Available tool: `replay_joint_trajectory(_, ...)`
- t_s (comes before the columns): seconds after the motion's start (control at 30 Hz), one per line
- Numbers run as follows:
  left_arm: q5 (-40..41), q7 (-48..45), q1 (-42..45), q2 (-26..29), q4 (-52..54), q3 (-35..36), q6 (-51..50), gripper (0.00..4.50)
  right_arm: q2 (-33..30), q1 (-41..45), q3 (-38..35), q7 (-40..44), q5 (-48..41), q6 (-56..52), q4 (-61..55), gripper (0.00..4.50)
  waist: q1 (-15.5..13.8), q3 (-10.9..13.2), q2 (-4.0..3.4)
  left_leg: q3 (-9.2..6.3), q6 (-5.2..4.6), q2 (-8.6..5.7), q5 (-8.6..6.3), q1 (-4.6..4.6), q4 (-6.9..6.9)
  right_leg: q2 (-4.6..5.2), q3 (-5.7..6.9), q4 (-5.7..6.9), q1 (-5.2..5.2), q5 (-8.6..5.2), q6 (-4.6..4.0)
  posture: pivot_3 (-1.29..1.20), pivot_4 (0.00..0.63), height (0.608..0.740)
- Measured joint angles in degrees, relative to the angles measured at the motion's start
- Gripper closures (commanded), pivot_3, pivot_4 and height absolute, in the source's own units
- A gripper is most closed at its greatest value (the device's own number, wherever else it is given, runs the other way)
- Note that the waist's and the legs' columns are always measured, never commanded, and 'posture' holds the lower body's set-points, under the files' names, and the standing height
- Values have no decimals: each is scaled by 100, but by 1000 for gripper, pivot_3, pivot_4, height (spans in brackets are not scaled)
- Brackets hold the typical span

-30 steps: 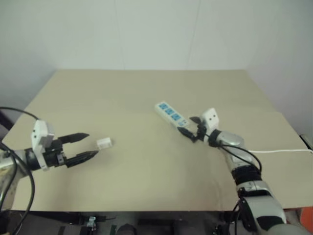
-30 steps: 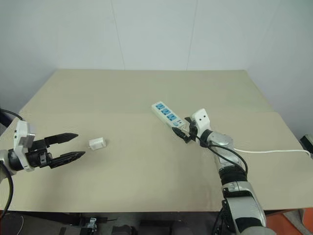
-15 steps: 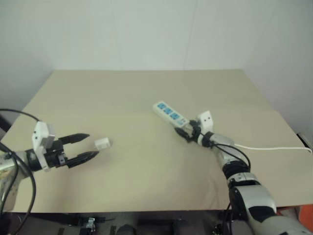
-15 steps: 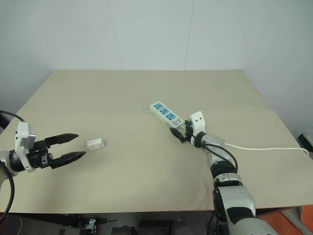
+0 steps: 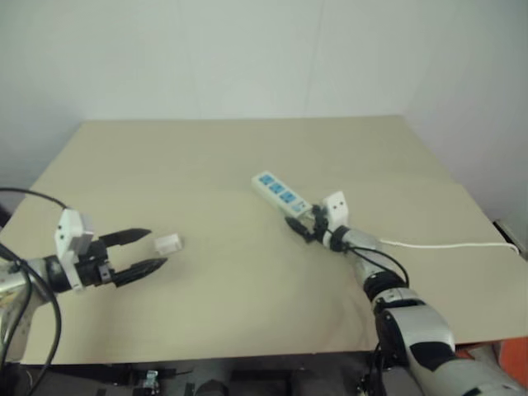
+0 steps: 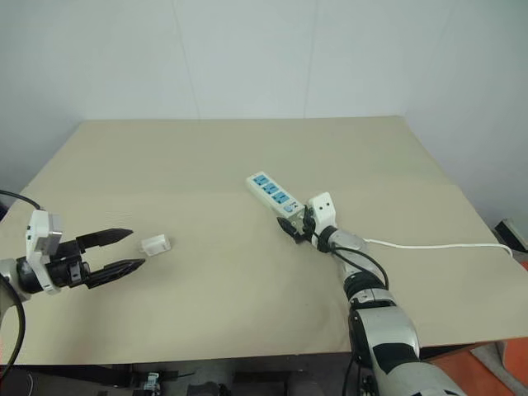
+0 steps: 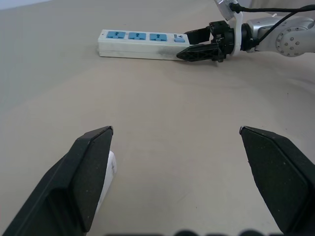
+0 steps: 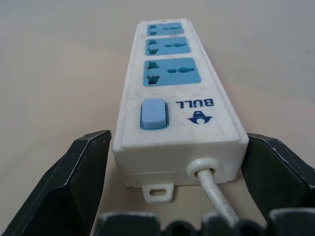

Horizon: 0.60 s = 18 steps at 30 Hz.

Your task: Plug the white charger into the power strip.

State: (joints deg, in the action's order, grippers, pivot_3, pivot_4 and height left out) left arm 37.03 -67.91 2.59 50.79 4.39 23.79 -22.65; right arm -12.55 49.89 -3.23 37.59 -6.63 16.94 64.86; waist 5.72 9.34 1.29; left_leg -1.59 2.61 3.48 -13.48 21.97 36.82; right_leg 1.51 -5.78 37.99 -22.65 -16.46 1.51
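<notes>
Left gripper [image 5: 147, 251]: my arm low at eight o'clock, fingers [image 7: 91, 167] spread wide, nothing between them. Right gripper [image 6: 290, 226]: my arm extended toward eleven o'clock, jaws apart.

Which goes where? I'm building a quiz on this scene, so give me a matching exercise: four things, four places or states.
Things:
1. charger
2. strip
3. left tool
4. right tool

States:
A. fingers either side of the strip's switch end
B. open, charger near its tips
C. lying on the table, not plugged in
D. three blue sockets, all free

Pairs: 1-C, 2-D, 3-B, 4-A
</notes>
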Motion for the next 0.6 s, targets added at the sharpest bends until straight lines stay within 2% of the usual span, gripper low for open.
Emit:
replay_joint_trajectory(0.03,0,4,-2,0,9,2,0,32,13,0,-3,-45,12,33,17,0,6,0,0,0,0,0,0,0,0,0,0,0,0,0,0,0,150,740)
replay_joint_trajectory(0.07,1,7,-15,0,28,7,1,1,23,2,-12,-71,23,72,45,182,7,0,0,0,0,1,0,-2,0,0,0,0,1,0,0,0,150,740)
replay_joint_trajectory(0.2,1,19,-40,0,32,15,3,0,64,3,-54,-127,27,182,125,1102,5,0,0,0,0,0,0,-9,0,0,0,0,9,0,0,0,150,740)
replay_joint_trajectory(0.43,2,23,-40,0,32,15,5,0,147,43,-57,-348,182,298,215,1097,40,0,0,0,0,2,0,-23,0,-2,0,1,20,0,0,0,150,740)
replay_joint_trajectory(0.6,3,35,-23,3,47,11,1,0,-26,-43,-56,62,174,317,109,1097,42,0,0,-1,0,0,0,-20,-1,-1,0,-3,20,0,0,0,150,740)
